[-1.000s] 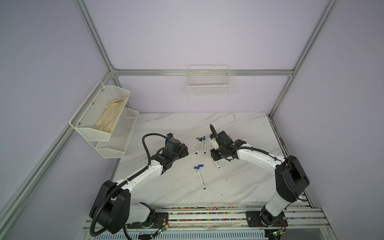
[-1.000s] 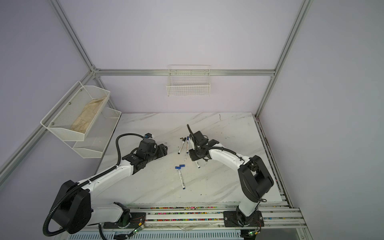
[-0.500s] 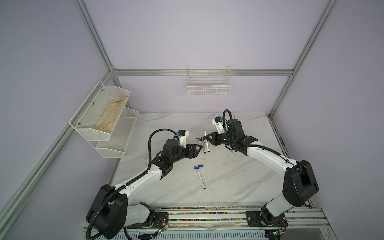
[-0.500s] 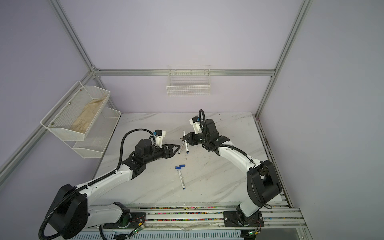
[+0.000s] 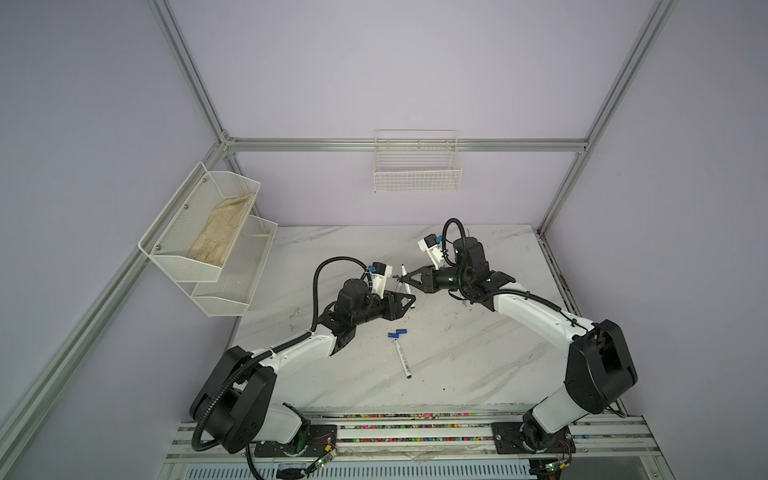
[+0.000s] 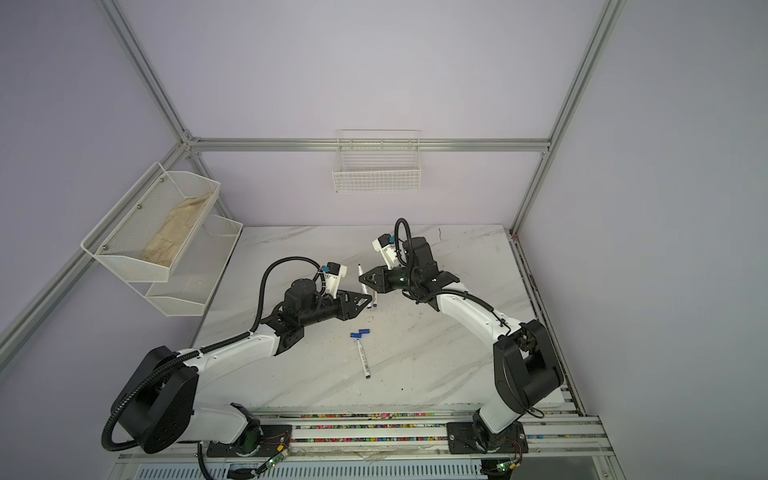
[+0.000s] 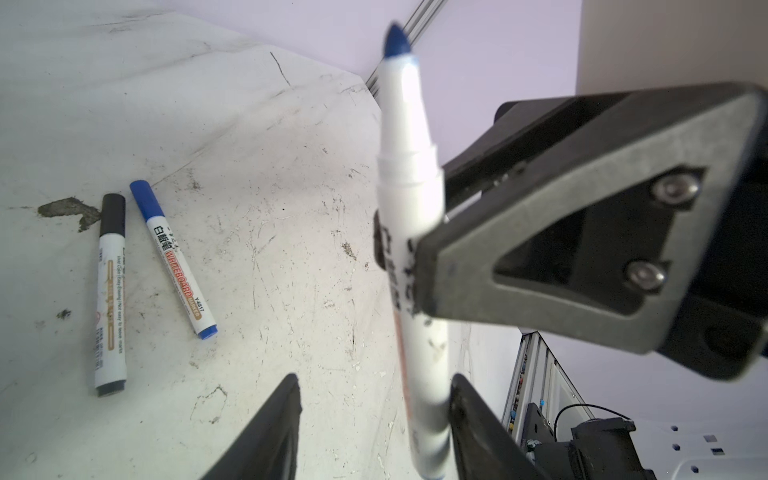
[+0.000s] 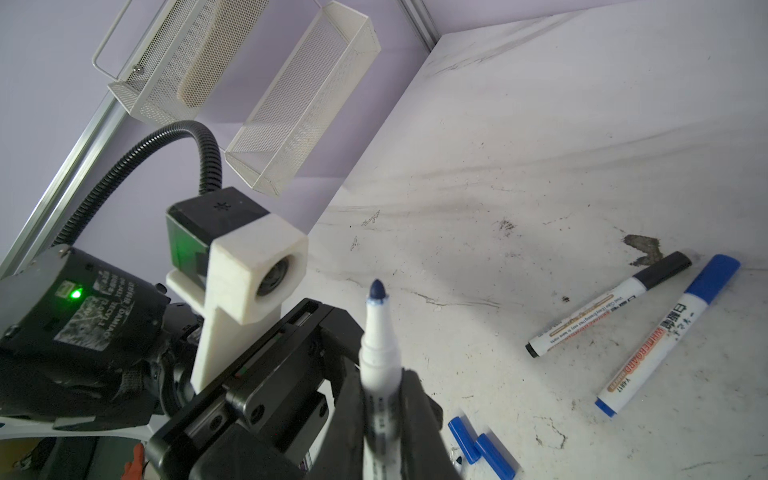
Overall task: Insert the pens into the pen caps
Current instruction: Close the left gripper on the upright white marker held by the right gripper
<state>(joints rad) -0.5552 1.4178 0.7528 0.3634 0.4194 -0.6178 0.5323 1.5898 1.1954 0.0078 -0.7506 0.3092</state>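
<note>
Scene: two robot arms meet over the middle of a white marbled worktop [image 5: 478, 353].
Right claw [image 8: 380, 399]: clamped tight on the white barrel of the held marker [image 7: 409, 199], an uncapped blue whiteboard marker. It is held clear of the worktop, roughly upright, with its blue tip uppermost.
Left claw [image 7: 374, 386]: jaws parted, with the held marker's lower end between them. One finger [image 7: 469, 407] seems to lie against the barrel and the other stands clear of it.
Capped markers: a black-capped marker [image 7: 110, 291] and a blue-capped marker [image 7: 174, 257] lie side by side on the worktop, near the claws.
Loose blue caps [image 5: 397, 333]: two, touching each other, on the worktop nearer the arm bases.
Lying marker [image 5: 403, 358]: flat on the worktop with no cap on it, its tip end just beside the loose blue caps.
</note>
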